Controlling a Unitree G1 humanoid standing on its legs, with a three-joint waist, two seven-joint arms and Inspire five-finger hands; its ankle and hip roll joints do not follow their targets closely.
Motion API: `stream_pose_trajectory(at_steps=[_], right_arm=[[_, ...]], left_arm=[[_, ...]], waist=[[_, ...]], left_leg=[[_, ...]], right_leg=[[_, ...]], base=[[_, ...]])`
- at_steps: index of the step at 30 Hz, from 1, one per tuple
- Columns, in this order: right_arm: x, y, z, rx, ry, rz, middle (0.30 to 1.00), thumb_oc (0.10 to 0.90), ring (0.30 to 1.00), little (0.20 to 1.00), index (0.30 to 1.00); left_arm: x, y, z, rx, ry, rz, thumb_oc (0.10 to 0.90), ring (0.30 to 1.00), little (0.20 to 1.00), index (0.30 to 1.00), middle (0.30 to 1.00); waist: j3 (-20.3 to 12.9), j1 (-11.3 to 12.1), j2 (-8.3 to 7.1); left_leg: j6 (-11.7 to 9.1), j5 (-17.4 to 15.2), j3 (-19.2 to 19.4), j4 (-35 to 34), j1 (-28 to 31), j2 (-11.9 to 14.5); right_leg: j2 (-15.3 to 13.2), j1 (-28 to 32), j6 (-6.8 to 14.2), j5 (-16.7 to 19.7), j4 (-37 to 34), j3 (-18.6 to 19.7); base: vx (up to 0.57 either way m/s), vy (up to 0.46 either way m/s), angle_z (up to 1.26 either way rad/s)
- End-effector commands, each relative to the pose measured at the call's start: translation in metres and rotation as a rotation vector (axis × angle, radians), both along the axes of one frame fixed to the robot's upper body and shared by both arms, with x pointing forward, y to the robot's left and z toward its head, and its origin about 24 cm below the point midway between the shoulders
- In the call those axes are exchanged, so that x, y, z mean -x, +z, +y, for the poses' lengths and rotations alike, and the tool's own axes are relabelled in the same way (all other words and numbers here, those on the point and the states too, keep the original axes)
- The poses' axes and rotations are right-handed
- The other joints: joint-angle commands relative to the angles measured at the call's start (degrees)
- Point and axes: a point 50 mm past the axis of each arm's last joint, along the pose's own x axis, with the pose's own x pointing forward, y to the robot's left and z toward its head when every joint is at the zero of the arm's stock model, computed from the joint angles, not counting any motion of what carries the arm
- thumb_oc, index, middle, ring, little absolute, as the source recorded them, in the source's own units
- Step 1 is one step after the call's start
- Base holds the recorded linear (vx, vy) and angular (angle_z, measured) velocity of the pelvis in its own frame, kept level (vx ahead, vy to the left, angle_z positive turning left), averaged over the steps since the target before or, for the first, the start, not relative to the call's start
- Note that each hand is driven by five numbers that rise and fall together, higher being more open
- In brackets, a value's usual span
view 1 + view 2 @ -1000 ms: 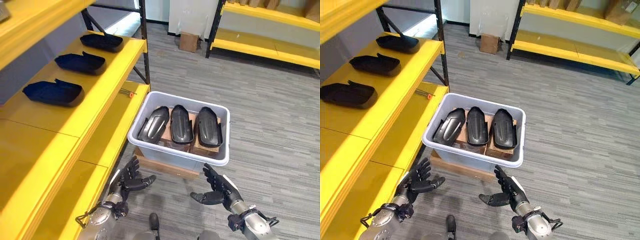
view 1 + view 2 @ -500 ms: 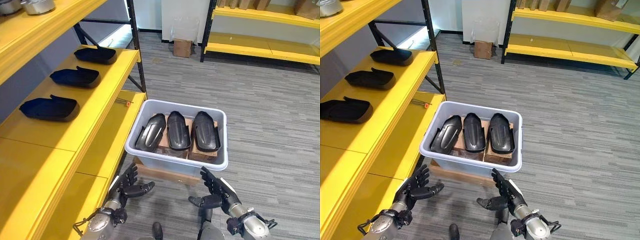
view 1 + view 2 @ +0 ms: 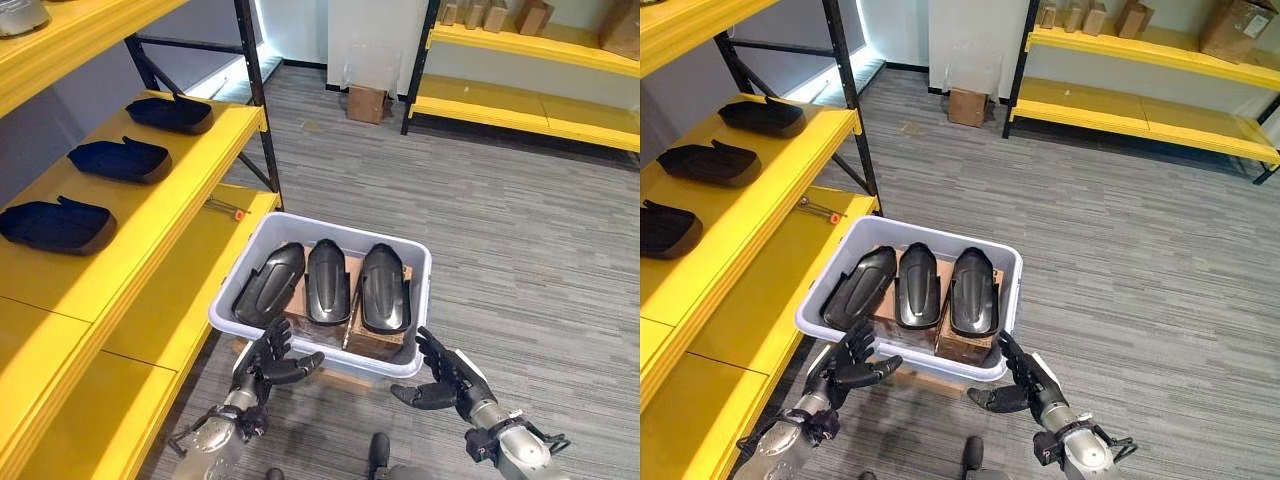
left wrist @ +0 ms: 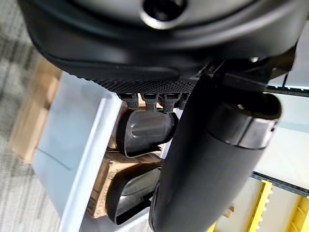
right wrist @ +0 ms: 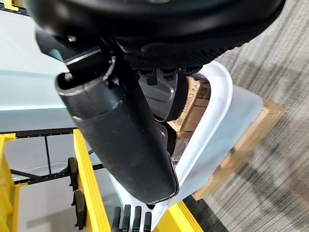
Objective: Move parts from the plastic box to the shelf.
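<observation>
Three dark parts [image 3: 330, 283] lie side by side on cardboard in the plastic box [image 3: 410, 365], which stands on a wooden board on the floor beside the yellow shelf [image 3: 150, 225]. Three more parts [image 3: 120, 160] sit on that shelf. The left hand [image 3: 275, 360] and right hand [image 3: 447, 380] hover at the box's near rim, fingers spread wide, holding nothing.

Head pair looks down — wrist cameras close on the plastic box [image 3: 300, 340].
</observation>
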Motion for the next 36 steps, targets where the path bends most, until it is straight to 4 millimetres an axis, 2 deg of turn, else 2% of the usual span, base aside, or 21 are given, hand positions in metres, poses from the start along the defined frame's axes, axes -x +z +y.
stream_pose_trajectory(at_steps=[1, 2, 4, 5, 6, 7, 8, 9, 10, 11, 14, 16, 18, 19, 21, 25, 28, 30, 36], right_arm=[[-0.022, 0.046, 0.004, -0.06, 0.04, -0.252, 1.0, 0.9, 1.0, 1.0, 1.0], [-0.023, 0.048, 0.004, -0.056, 0.045, -0.258, 1.0, 0.9, 1.0, 1.0, 1.0], [-0.023, 0.047, 0.002, -0.044, 0.037, -0.256, 1.0, 0.9, 1.0, 1.0, 1.0], [-0.023, 0.047, 0.002, -0.044, 0.037, -0.255, 1.0, 0.9, 1.0, 1.0, 1.0], [-0.023, 0.047, 0.001, -0.044, 0.03, -0.256, 1.0, 0.9, 1.0, 1.0, 1.0], [-0.023, 0.049, -0.004, 0.0, 0.02, -0.271, 1.0, 0.9, 1.0, 1.0, 1.0], [-0.023, 0.049, -0.004, 0.007, 0.018, -0.279, 1.0, 0.9, 1.0, 1.0, 1.0], [-0.024, 0.049, -0.004, -0.003, 0.004, -0.28, 1.0, 0.9, 1.0, 1.0, 1.0], [-0.022, 0.05, -0.006, 0.001, 0.002, -0.28, 1.0, 0.9, 1.0, 1.0, 1.0], [-0.017, 0.044, -0.003, -0.034, 0.0, -0.251, 1.0, 0.9, 1.0, 1.0, 1.0], [-0.016, 0.043, 0.004, -0.043, 0.019, -0.243, 1.0, 0.9, 1.0, 1.0, 1.0], [-0.015, 0.041, 0.006, -0.045, 0.016, -0.237, 1.0, 0.9, 1.0, 1.0, 1.0], [-0.016, 0.04, 0.008, -0.048, 0.016, -0.236, 1.0, 0.9, 1.0, 1.0, 1.0], [-0.019, 0.042, 0.013, -0.048, 0.024, -0.249, 1.0, 0.9, 1.0, 1.0, 1.0], [-0.019, 0.042, 0.015, -0.04, 0.036, -0.251, 1.0, 0.9, 1.0, 1.0, 1.0], [-0.02, 0.042, 0.018, -0.038, 0.046, -0.254, 1.0, 0.9, 1.0, 1.0, 1.0], [-0.021, 0.044, 0.019, -0.019, 0.067, -0.266, 1.0, 0.9, 1.0, 1.0, 1.0], [-0.021, 0.045, 0.019, -0.012, 0.074, -0.27, 1.0, 0.9, 1.0, 1.0, 1.0], [-0.026, 0.067, 0.005, 0.137, 0.107, -0.38, 1.0, 0.9, 1.0, 1.0, 1.0]], left_arm=[[-0.016, 0.033, 0.008, -0.012, 0.005, -0.192, 0.9, 1.0, 1.0, 1.0, 1.0], [-0.015, 0.033, 0.008, -0.008, 0.011, -0.189, 0.9, 1.0, 1.0, 1.0, 1.0], [-0.014, 0.033, 0.01, -0.005, 0.021, -0.186, 0.9, 1.0, 1.0, 1.0, 1.0], [-0.014, 0.032, 0.01, -0.005, 0.021, -0.185, 0.9, 1.0, 1.0, 1.0, 1.0], [-0.012, 0.032, 0.011, 0.004, 0.031, -0.181, 0.9, 1.0, 1.0, 1.0, 1.0], [-0.011, 0.032, 0.014, -0.012, 0.042, -0.182, 0.9, 1.0, 1.0, 1.0, 1.0], [-0.011, 0.032, 0.015, -0.019, 0.048, -0.183, 0.9, 1.0, 1.0, 1.0, 1.0], [-0.013, 0.033, 0.015, -0.031, 0.052, -0.184, 0.9, 1.0, 1.0, 1.0, 1.0], [-0.014, 0.033, 0.015, -0.05, 0.043, -0.187, 0.9, 1.0, 1.0, 1.0, 1.0], [-0.014, 0.031, 0.015, -0.039, 0.049, -0.179, 0.9, 1.0, 1.0, 1.0, 1.0], [-0.017, 0.034, 0.013, -0.033, 0.033, -0.196, 0.9, 1.0, 1.0, 1.0, 1.0], [-0.019, 0.037, 0.012, -0.039, 0.013, -0.211, 0.9, 1.0, 1.0, 1.0, 1.0], [-0.02, 0.038, 0.011, -0.038, 0.007, -0.212, 0.9, 1.0, 1.0, 1.0, 1.0], [-0.022, 0.039, 0.011, -0.047, 0.002, -0.214, 0.9, 1.0, 1.0, 1.0, 1.0], [-0.022, 0.04, 0.011, -0.051, -0.005, -0.22, 0.9, 1.0, 1.0, 1.0, 1.0], [-0.022, 0.042, 0.014, -0.065, -0.001, -0.226, 0.9, 1.0, 1.0, 1.0, 1.0], [-0.02, 0.043, 0.018, -0.068, 0.008, -0.227, 0.9, 1.0, 1.0, 1.0, 1.0], [-0.02, 0.043, 0.018, -0.069, 0.004, -0.225, 0.9, 1.0, 1.0, 1.0, 1.0], [-0.016, 0.043, 0.021, -0.076, -0.012, -0.222, 0.9, 1.0, 1.0, 1.0, 1.0]], waist=[[1.8, 1.8, -1.27], [2.3, 2.1, -1.79], [2.5, 1.8, -2.25], [2.4, 1.9, -2.3], [2.3, 2.1, -2.42], [1.6, 2.6, -2.56], [1.6, 3.1, -2.16], [1.2, 3.2, -1.61], [0.9, 3.1, -0.64], [-0.7, 3.1, -0.24], [-1.8, 3.1, -0.57], [-2.2, 3.2, -1.19], [-2.4, 3.3, -1.38], [-2.7, 3.3, -1.68], [-2.7, 3.3, -1.91], [-2.3, 3.1, -2.19], [-1.9, 3.7, -2.43], [-1.8, 3.5, -2.51], [-2.2, 3.0, -3.19]], left_leg=[[1.9, 3.0, -5.9, 26.0, -5.1, -4.0], [2.5, 2.9, -6.8, 26.7, -6.9, -4.9], [3.1, 2.6, -5.0, 22.0, -10.0, -1.8], [3.1, 2.6, -4.8, 21.8, -9.7, -1.8], [3.3, 1.4, -3.8, 17.4, -9.2, 0.1], [3.0, 1.8, -3.3, 3.7, -7.6, 2.1], [2.3, 3.7, -4.7, -0.9, -7.8, 3.5], [1.4, 7.1, -6.3, -5.7, -8.1, 4.8], [0.1, 10.3, -5.6, -9.8, -8.0, 6.3], [0.3, 8.3, -5.1, -11.7, -5.6, 5.0], [1.0, 6.3, -3.0, -10.9, -4.7, 2.1], [2.3, 4.3, -0.7, -10.2, -4.2, -0.4], [2.7, 3.6, 0.2, -9.7, -4.3, -1.1], [3.9, 2.0, 1.8, -9.1, -4.1, -3.0], [4.7, 0.7, 3.3, -8.6, -3.6, -4.1], [6.0, -1.0, 4.8, -7.9, -2.6, -5.2], [6.4, -2.0, 6.5, -7.8, -1.5, -5.3], [6.3, -2.2, 6.4, -7.7, -1.4, -5.4], [5.5, -2.3, 6.6, -7.1, -1.2, -4.3]], right_leg=[[-0.5, 0.7, -1.3, -8.4, 6.9, 3.0], [-0.8, 0.9, -1.4, -8.6, 6.9, 2.9], [-1.3, 1.5, -0.9, -9.0, 6.6, 2.3], [-1.3, 1.5, -0.9, -9.1, 6.6, 2.4], [-1.5, 2.3, -0.3, -9.4, 6.2, 2.4], [-2.2, 3.1, 0.9, -10.0, 5.7, 2.8], [-2.0, 3.5, 1.1, -10.5, 5.7, 3.2], [-1.9, 4.0, 1.2, -11.0, 5.7, 3.5], [-2.4, 5.3, 1.7, -11.5, 5.7, 3.0], [-3.9, 5.9, 2.8, -11.4, 5.8, 3.3], [-7.3, 6.2, 4.8, -9.4, 6.0, 3.8], [-10.5, 6.4, 6.8, -7.3, 5.8, 4.0], [-11.7, 6.0, 7.5, -6.2, 6.1, 4.0], [-14.3, 4.8, 9.1, -2.6, 6.7, 4.2], [-16.1, 4.3, 9.9, -0.2, 7.0, 4.1], [-17.5, 3.2, 10.6, 3.0, 8.7, 3.2], [-19.1, 2.7, 11.3, 5.2, 9.5, -1.6], [-19.0, 2.9, 11.6, 5.5, 9.5, -1.7], [-18.1, 4.1, 11.6, 4.4, 7.2, -2.3]], base=[[0.01, -0.085, -0.19], [0.04, -0.053, -0.23], [0.06, -0.002, -0.07], [0.1, 0.049, 0.11], [0.19, 0.148, 0.08], [0.23, 0.215, 0.0], [0.23, 0.269, 0.07], [0.22, 0.324, 0.05], [0.34, 0.493, -0.08], [0.34, 0.528, -0.24], [0.2, 0.371, -0.43], [0.13, 0.359, -0.31], [0.07, 0.271, -0.05], [0.07, 0.286, -0.07], [0.09, 0.294, -0.24], [0.06, 0.146, -0.26], [0.04, 0.069, -0.24], [0.03, 0.008, -0.27], [0.05, -0.033, -0.13]])
